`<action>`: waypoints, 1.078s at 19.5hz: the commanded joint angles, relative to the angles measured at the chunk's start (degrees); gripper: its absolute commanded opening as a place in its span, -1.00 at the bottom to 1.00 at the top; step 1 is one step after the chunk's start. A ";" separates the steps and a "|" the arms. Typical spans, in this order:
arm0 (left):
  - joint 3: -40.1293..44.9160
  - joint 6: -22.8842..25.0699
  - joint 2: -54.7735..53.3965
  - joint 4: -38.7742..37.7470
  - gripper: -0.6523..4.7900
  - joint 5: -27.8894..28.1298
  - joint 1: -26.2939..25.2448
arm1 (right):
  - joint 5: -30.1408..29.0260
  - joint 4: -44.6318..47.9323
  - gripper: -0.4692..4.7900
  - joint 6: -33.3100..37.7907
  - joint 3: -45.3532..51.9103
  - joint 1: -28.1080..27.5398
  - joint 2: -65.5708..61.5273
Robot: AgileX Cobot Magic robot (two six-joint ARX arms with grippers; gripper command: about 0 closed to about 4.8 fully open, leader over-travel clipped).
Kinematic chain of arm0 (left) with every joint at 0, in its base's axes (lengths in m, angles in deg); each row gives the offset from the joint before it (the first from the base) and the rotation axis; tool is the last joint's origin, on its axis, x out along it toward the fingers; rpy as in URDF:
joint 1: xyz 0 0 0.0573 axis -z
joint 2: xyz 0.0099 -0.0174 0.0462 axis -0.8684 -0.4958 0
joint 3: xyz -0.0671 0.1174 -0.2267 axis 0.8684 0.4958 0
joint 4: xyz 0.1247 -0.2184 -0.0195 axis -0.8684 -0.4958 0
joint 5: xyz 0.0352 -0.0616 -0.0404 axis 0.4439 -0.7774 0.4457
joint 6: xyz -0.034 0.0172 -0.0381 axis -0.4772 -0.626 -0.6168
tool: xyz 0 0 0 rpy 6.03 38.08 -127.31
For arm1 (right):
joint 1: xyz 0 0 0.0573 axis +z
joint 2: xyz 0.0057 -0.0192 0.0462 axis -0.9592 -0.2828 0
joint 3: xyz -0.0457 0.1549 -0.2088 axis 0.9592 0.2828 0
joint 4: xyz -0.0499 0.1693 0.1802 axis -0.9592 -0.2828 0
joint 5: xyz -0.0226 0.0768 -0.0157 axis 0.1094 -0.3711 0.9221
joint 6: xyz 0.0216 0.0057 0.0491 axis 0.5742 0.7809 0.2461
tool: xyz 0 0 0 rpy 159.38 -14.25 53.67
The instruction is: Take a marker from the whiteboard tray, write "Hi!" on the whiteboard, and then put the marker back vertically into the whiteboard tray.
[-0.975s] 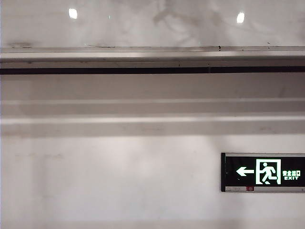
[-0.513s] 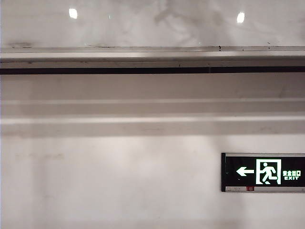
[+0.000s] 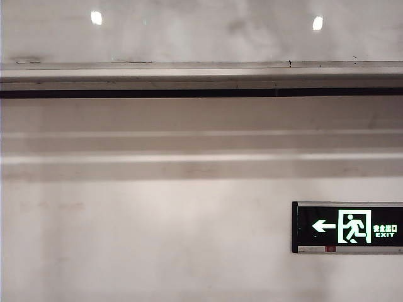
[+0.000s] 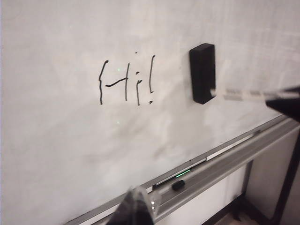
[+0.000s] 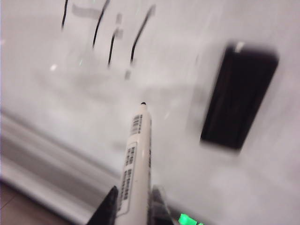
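Observation:
The whiteboard (image 3: 189, 31) fills the top of the exterior view, with the whiteboard tray (image 3: 201, 72) under it; no arm shows there. In the left wrist view "Hi!" (image 4: 125, 83) is written in black on the whiteboard (image 4: 56, 117). My right gripper (image 5: 133, 199) is shut on the marker (image 5: 139, 150), whose bare black tip points at the board just short of it, below the writing. The marker (image 4: 241, 95) and right gripper (image 4: 287, 101) also show from the side, beside the eraser. My left gripper (image 4: 137, 211) hangs shut and empty over the tray (image 4: 234, 159).
A black eraser (image 4: 202, 72) sticks to the board to the right of the writing. A small black cap-like piece (image 4: 178, 185) lies in the tray beside a green glow (image 4: 183, 173). An exit sign (image 3: 347, 227) hangs on the wall below the tray.
In the exterior view the dark smudgy reflection on the upper whiteboard has faded and shifted. Tray, wall and sign look the same.

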 commanded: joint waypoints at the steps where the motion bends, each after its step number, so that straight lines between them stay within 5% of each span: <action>1: -0.20 -0.20 0.59 0.44 -0.78 -0.96 0.04 | 0.02 -1.16 -0.84 2.56 5.55 -0.52 3.76; 11: -0.13 -0.20 -0.35 -7.10 -0.78 -6.40 0.07 | 0.00 22.56 -0.84 7.54 42.56 -2.05 17.11; 21: -0.13 1.33 -2.80 -14.03 -0.78 -11.08 0.07 | -4.85 46.69 -0.84 12.07 61.22 -13.20 16.61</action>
